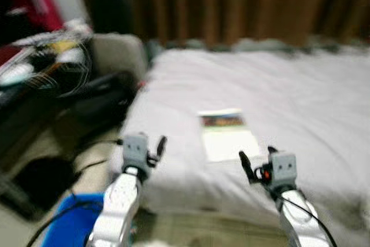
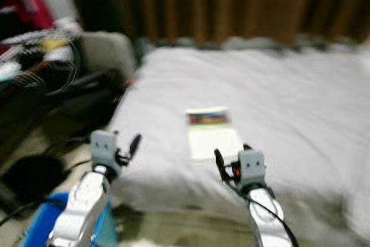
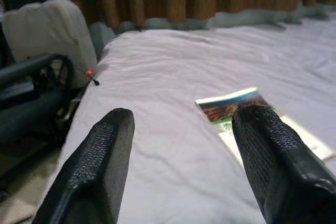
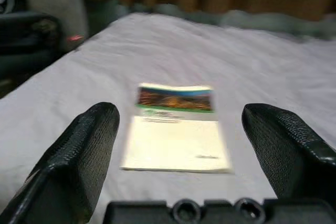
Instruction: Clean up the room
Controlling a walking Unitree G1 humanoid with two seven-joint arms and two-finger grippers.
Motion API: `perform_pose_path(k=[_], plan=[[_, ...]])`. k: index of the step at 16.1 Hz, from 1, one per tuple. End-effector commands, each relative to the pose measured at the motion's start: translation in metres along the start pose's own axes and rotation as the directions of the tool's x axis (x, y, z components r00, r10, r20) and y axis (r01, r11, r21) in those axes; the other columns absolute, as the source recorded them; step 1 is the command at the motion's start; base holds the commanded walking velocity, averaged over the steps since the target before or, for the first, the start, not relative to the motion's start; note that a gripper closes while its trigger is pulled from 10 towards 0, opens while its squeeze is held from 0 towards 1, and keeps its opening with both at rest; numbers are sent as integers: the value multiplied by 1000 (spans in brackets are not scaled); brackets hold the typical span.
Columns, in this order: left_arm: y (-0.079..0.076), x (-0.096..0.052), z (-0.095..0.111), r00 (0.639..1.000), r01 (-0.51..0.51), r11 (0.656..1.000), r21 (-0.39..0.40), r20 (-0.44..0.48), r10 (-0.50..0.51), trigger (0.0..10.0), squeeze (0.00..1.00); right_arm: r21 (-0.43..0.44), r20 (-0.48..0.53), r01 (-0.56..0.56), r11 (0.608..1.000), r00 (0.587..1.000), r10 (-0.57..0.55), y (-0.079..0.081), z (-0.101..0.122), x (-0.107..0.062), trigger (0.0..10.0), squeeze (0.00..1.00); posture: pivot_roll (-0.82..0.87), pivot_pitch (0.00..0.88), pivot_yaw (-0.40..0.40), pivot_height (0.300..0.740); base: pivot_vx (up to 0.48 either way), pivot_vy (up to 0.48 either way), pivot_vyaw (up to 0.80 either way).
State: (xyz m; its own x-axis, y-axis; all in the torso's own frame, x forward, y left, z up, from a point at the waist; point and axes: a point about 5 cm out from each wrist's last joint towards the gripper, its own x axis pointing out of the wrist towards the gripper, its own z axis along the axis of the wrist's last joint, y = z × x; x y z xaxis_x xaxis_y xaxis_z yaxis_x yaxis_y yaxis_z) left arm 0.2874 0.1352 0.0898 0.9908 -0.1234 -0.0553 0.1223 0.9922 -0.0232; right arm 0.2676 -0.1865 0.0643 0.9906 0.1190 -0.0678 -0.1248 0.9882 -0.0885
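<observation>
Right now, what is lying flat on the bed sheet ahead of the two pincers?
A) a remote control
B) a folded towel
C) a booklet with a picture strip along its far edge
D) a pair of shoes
C: a pale booklet with a coloured picture strip at its far end lies flat on the bed, ahead of the open left pincer and open right pincer.

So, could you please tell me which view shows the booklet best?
The right wrist view: the booklet lies whole and close between the open fingers. In the left wrist view a finger hides part of it; in the eye views it is blurred.
</observation>
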Motion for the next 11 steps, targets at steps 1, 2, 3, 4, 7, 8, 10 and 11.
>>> perform_pose_path(k=[1, 2, 3, 4, 7, 8, 10, 11], plan=[[23, -7, -11, 989, -138, 990, -37, -66, 135, 10000, 0, 19, 22, 5, 1000, 1000, -6, 4, 1, -1, 10000, 24, -20, 0, 31, 740, 0, 0, -800], [26, -15, -17, 988, -130, 991, -14, -86, 128, 10000, 0, 16, 9, 0, 1000, 1000, -1, 4, -3, -7, 10000, 55, -13, 0, 24, 740, 0, 0, -800], [29, -25, -25, 985, -118, 992, 42, -118, 122, 10000, 0, 3, -22, -5, 1000, 1000, 5, 3, -10, -16, 10000, 71, -5, 0, 16, 740, 0, 0, -800], [30, -26, -26, 984, -125, 991, 47, -120, 130, 10000, 0, -14, -37, -19, 1000, 999, 19, 3, -13, -15, 10000, 71, -3, 0, 14, 740, 0, 0, -800], [28, -15, -13, 984, -161, 983, 87, -60, 167, 10000, 0, -50, -8, -61, 997, 998, 61, 4, -1, 4, 10000, 51, -3, 0, 1, 740, 0, 0, -188], [26, -12, -8, 985, -161, 982, 98, -50, 167, 10000, 0, -19, 1, -85, 996, 996, 85, 6, 4, 10, 10000, 47, 2, 0, 1, 740, 277, 0, 0], [25, -11, -6, 985, -158, 982, 104, -51, 164, 10000, 0, -14, 0, -95, 995, 996, 95, 7, 4, 11, 10000, 47, 6, 0, 1, 740, 428, 0, 0], [26, -9, -4, 984, -165, 980, 111, -52, 171, 10000, 0, 4, -3, -102, 995, 995, 102, 8, 4, 13, 10000, 43, 8, 0, 1, 740, 424, 0, 0]])
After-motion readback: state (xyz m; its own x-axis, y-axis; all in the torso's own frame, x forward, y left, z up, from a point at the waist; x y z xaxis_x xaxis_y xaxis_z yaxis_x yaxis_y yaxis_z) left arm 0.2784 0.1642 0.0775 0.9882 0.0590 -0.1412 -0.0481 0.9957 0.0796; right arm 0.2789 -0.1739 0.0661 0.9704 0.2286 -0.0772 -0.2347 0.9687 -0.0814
